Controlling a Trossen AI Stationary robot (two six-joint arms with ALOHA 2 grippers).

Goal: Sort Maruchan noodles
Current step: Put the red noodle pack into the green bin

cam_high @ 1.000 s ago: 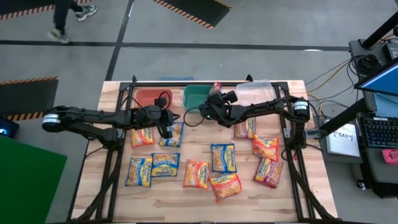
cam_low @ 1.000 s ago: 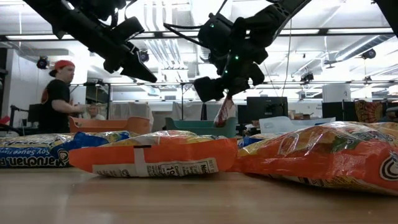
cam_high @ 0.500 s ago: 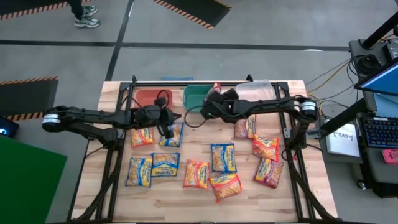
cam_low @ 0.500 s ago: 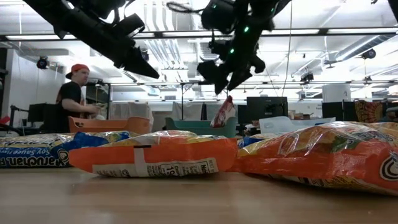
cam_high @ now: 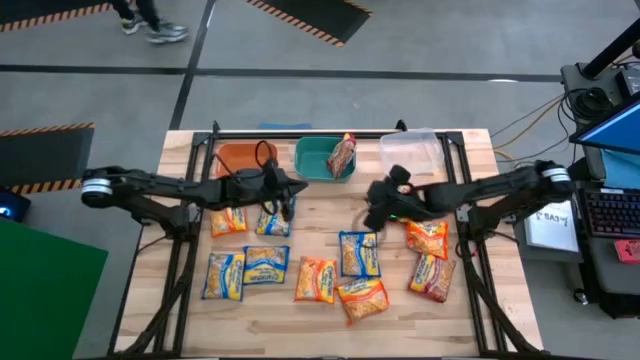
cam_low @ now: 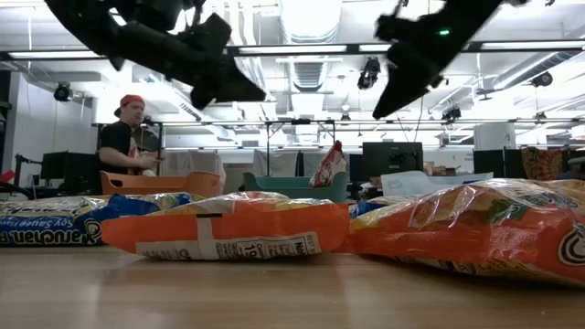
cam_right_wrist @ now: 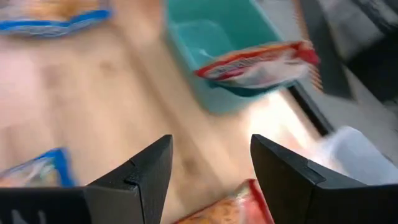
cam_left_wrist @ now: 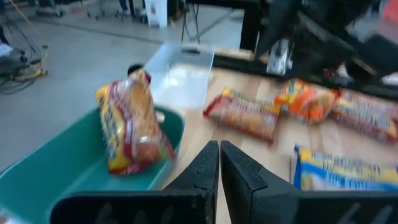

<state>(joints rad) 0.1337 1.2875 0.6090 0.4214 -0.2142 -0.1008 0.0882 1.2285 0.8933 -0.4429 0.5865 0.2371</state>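
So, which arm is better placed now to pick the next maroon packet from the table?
Probably the right. The right gripper is open and hangs just beside the maroon packet lying near the clear bin. The left gripper is shut and sits over a blue packet, farther away.

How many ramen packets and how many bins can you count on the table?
Ramen packets: 11, one of them in the green bin
Bins: 3
Total: 14
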